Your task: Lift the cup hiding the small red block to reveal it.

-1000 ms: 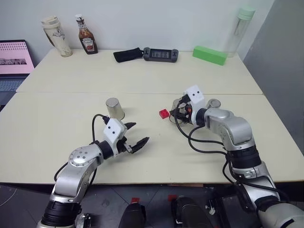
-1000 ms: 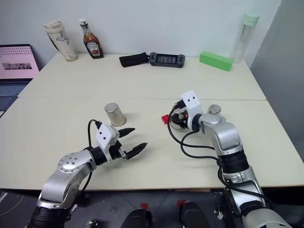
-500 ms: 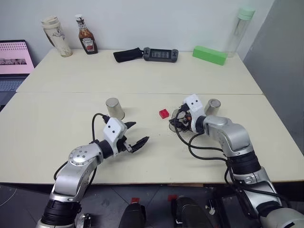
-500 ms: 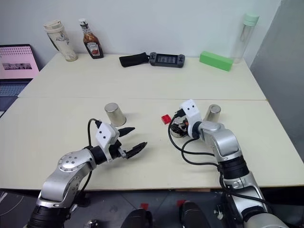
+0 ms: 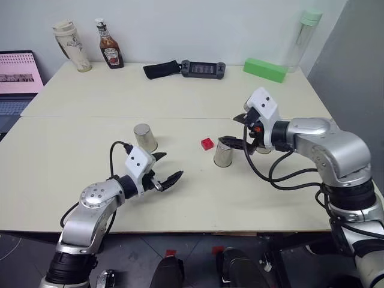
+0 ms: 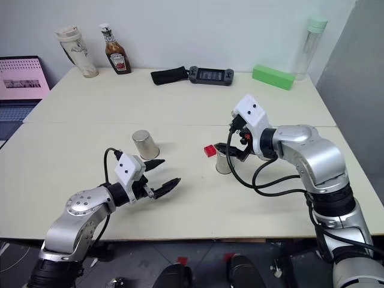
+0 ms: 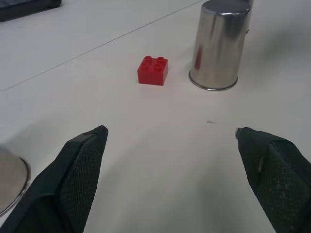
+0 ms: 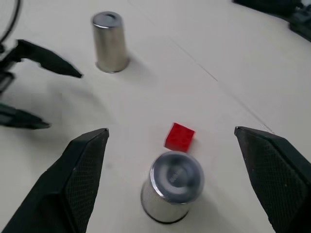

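The small red block (image 5: 207, 143) lies uncovered on the tabletop (image 5: 90, 150), near the middle. Just beside it, on its near right, one silver cup (image 5: 223, 154) stands upside down on the tabletop; the two look very close, but I cannot tell if they touch. A second cup (image 5: 144, 137) stands upside down further left, well apart from the block. A third cup (image 5: 262, 147) is mostly hidden behind the right arm, to the right of the first one.

The right hand (image 5: 239, 131) hangs in the air above and slightly right of the cup next to the block. Its two black fingers (image 8: 82, 170) are spread wide and hold nothing.

The left hand (image 5: 166, 169) is low over the tabletop on the near left side, pointing toward the block and the cup. Its fingers (image 7: 77, 170) are also spread apart and it carries nothing.

At the far edge of the tabletop there are a ketchup bottle (image 5: 109, 45), a beige tumbler (image 5: 72, 47), a black game controller (image 5: 203, 68), a green box (image 5: 264, 69) and a tall clear bottle (image 5: 303, 36). A laptop (image 5: 18, 78) stands at the far left.
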Robot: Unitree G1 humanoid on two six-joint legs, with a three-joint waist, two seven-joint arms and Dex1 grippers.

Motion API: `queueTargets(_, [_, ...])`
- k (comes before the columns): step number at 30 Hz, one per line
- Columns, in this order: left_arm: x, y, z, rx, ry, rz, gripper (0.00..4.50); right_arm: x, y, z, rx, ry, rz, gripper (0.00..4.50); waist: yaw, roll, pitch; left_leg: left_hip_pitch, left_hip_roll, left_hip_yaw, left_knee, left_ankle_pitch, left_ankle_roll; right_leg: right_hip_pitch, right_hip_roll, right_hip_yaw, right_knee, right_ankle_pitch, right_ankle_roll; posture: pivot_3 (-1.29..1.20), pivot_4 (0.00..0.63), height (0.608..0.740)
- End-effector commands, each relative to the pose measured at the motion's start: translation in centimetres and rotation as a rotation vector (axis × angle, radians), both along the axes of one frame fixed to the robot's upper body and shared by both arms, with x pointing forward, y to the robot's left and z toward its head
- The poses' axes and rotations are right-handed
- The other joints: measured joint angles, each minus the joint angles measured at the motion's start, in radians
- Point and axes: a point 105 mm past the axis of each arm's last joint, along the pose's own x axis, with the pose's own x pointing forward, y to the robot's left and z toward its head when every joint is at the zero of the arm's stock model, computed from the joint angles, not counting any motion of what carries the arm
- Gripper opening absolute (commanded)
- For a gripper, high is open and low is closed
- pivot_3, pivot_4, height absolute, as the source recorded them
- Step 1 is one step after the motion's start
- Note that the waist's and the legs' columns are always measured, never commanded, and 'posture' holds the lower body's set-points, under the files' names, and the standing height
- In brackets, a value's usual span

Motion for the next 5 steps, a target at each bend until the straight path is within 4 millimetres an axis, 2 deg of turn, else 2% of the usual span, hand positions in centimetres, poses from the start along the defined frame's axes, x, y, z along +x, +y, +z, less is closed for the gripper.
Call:
queueTargets(1, [-0.10,-0.04,1.66,-0.013,-0.043,-0.019,4.50,-0.22,-0.03,1.94,0.027,-0.052,0.019,4.40,0.000,0.000,0.000,0.000,0.000,0.000,0.000,0.000,0.000,0.000,0.000,0.000,0.000,0.000,0.000,0.00,0.150,0.740])
queueTargets(5, [-0.30,-0.28,1.59,-0.027,-0.022,-0.033,4.50,-0.07,0.02,1.82,0.022,-0.053,0.020,4.40,0.000,0.000,0.000,0.000,-0.001,0.001,0.000,0.000,0.000,0.000,0.000,0.000,0.000,0.000,0.000,0.00,0.150,0.740])
